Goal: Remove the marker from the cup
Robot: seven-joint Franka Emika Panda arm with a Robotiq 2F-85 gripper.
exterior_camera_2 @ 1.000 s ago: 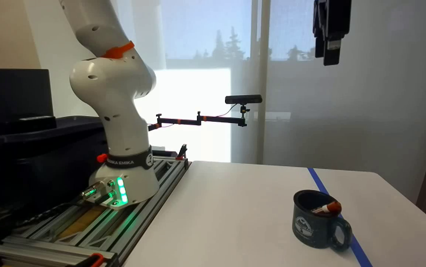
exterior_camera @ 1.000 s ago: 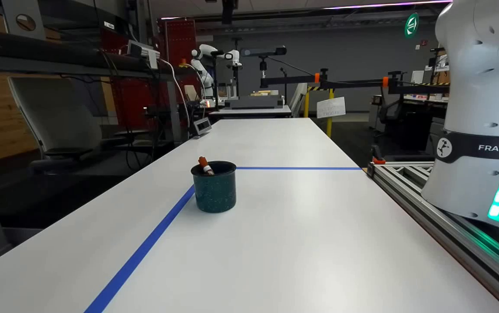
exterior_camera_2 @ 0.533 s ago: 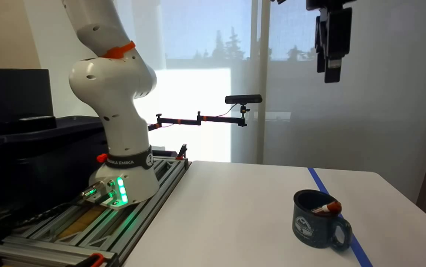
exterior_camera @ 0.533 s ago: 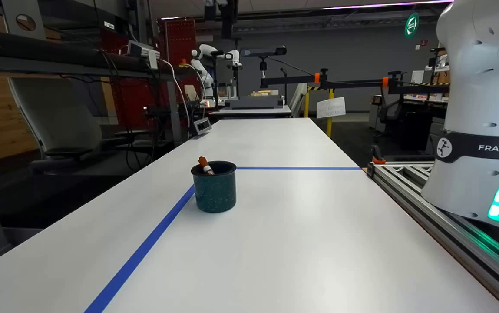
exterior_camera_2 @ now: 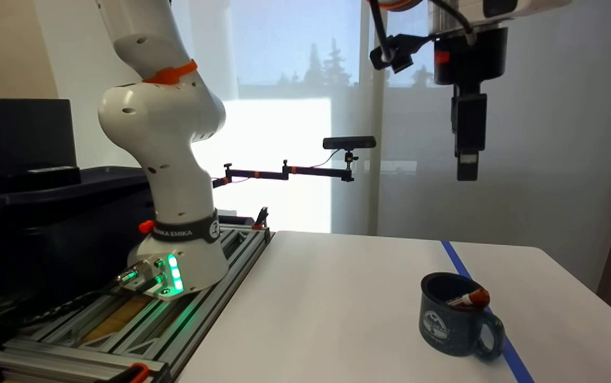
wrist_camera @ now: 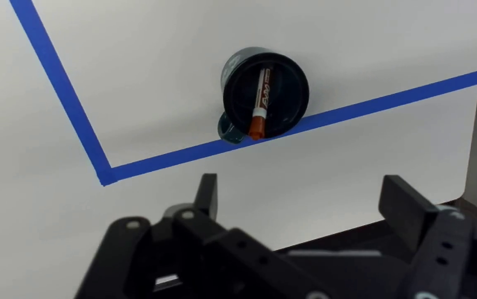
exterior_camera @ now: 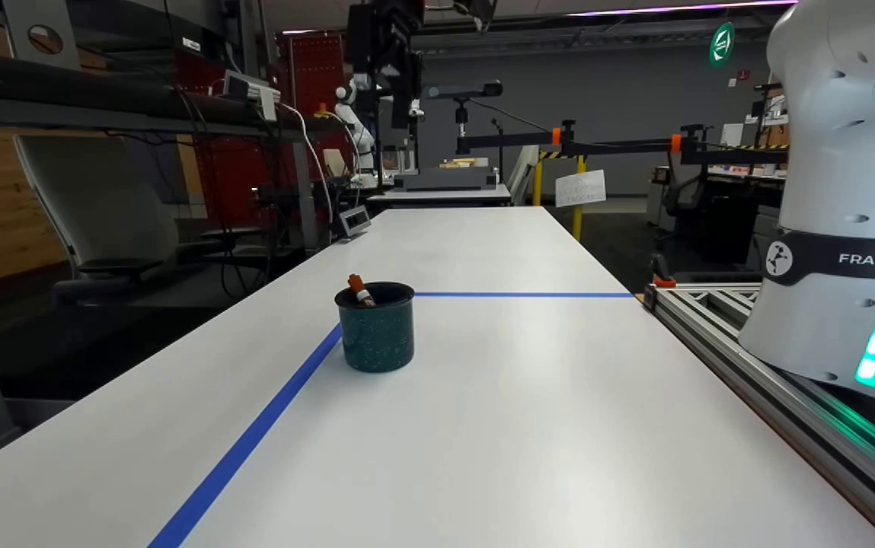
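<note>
The cup (exterior_camera: 378, 335) is dark teal-green and stands upright on the table in both exterior views (exterior_camera_2: 443, 327). Its handle (exterior_camera_2: 490, 335) shows in an exterior view. The marker (exterior_camera_2: 470, 299) leans inside the cup, its orange cap sticking out over the rim; the lower end is hidden in an exterior view (exterior_camera: 359, 289). In the wrist view the marker (wrist_camera: 262, 97) lies across the mouth of the cup (wrist_camera: 231, 72), cap towards my gripper. My gripper (wrist_camera: 300, 182) is open and empty, fingers wide apart. It hangs well above the cup in both exterior views (exterior_camera: 381, 114), touching nothing (exterior_camera_2: 467, 173).
Blue tape lines (wrist_camera: 172, 158) run along the white table (exterior_camera: 528, 426) beside and under the cup. A small grey device (exterior_camera: 355, 221) stands at the table's edge. A camera on a black arm (exterior_camera_2: 349, 142) stands behind the table. The robot base (exterior_camera_2: 183, 266) sits on a metal frame.
My gripper has come down from the top of both exterior views and is lower above the cup. The cup and the marker have not moved.
</note>
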